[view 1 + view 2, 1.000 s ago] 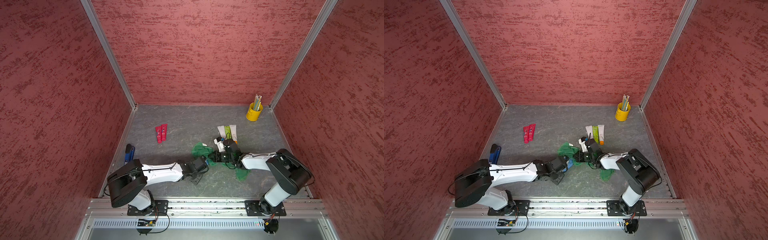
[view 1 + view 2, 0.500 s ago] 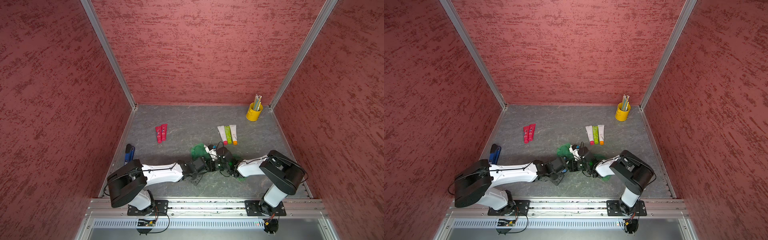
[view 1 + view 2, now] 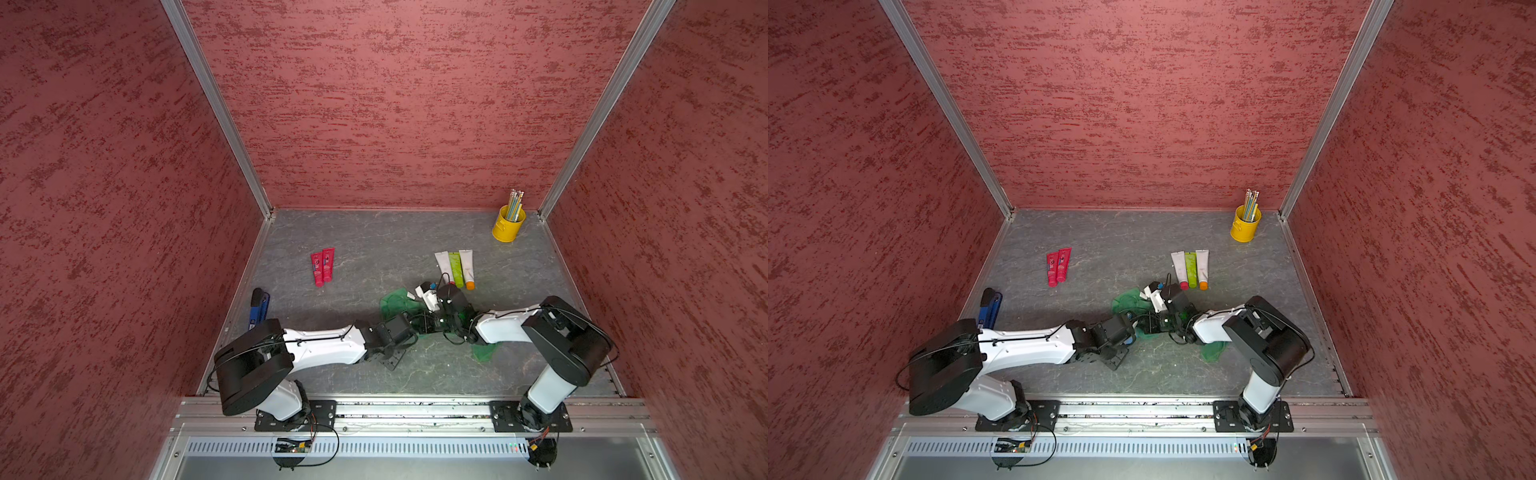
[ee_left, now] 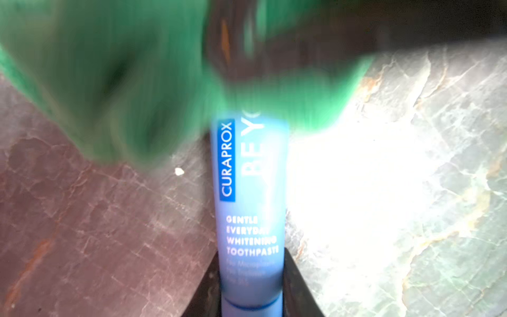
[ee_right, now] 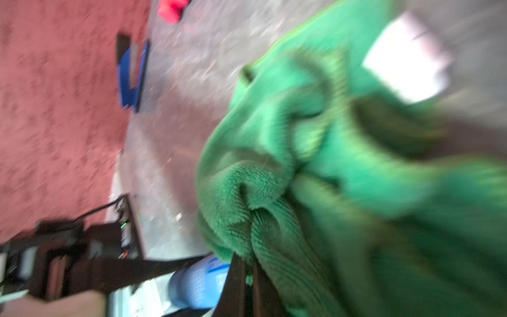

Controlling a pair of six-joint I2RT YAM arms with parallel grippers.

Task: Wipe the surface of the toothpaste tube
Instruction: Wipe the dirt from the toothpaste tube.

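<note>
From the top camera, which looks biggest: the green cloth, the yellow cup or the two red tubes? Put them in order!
In a top view, biggest to smallest:
1. green cloth, even though the arms hide part of it
2. yellow cup
3. red tubes, each slimmer than the cup; the two look alike, so I can't rank one above the other.

The left arm and right arm are showing white link shells between black joint housings. Thin black cables are looping along each. Black base plates are sitting screwed onto the silver rail.
</note>
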